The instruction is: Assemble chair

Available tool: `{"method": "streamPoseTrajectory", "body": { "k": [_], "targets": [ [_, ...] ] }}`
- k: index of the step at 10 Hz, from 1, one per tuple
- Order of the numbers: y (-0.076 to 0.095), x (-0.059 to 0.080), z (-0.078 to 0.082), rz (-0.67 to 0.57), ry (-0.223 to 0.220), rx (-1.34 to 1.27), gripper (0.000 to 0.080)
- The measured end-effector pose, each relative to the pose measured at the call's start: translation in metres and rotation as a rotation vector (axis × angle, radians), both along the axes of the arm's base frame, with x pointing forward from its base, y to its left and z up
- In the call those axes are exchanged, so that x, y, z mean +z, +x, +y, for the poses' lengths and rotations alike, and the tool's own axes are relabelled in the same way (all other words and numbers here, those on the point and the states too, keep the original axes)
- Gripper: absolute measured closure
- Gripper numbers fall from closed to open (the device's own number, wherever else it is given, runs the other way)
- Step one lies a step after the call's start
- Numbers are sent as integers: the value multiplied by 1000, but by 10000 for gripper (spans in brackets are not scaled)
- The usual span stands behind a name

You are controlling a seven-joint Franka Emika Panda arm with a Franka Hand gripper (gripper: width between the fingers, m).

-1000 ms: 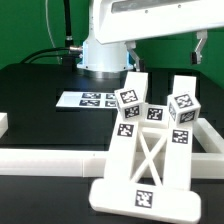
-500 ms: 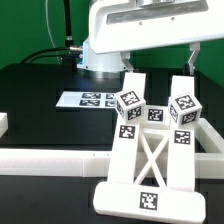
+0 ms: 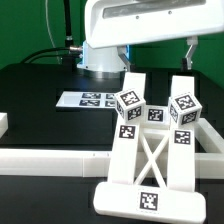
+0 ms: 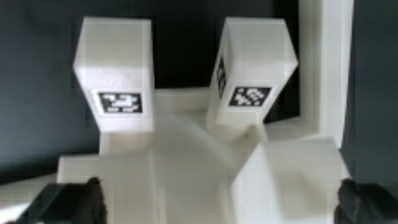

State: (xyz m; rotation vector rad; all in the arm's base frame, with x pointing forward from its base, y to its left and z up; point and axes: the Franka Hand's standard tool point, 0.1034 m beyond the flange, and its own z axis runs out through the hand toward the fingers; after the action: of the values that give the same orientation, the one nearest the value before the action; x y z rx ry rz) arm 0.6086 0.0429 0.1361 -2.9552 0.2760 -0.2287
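Your gripper [image 4: 210,200] hangs above the chair [image 3: 148,150] with its jaws wide apart (holding nothing); the chair leans on the white rail [image 3: 45,158] near the marker board [image 3: 90,100]; bump it and it could tip.

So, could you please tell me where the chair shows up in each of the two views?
Exterior view: the chair stands in the foreground, right of centre, leaning against the rail.
Wrist view: the chair fills most of the frame, seen from above, two posts pointing up.
Shared landmark: the square tags on the two posts.
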Motion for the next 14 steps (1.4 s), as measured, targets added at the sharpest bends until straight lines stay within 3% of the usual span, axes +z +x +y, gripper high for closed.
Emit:
{"method": "streamPoseTrajectory", "body": {
  "k": [4,10,14],
  "targets": [
    [13,0,0,-11,1,-3,150],
    [13,2,0,-26,-4,-3,150],
    [13,25,-2,-58,-5,2,150]
  ]
}}
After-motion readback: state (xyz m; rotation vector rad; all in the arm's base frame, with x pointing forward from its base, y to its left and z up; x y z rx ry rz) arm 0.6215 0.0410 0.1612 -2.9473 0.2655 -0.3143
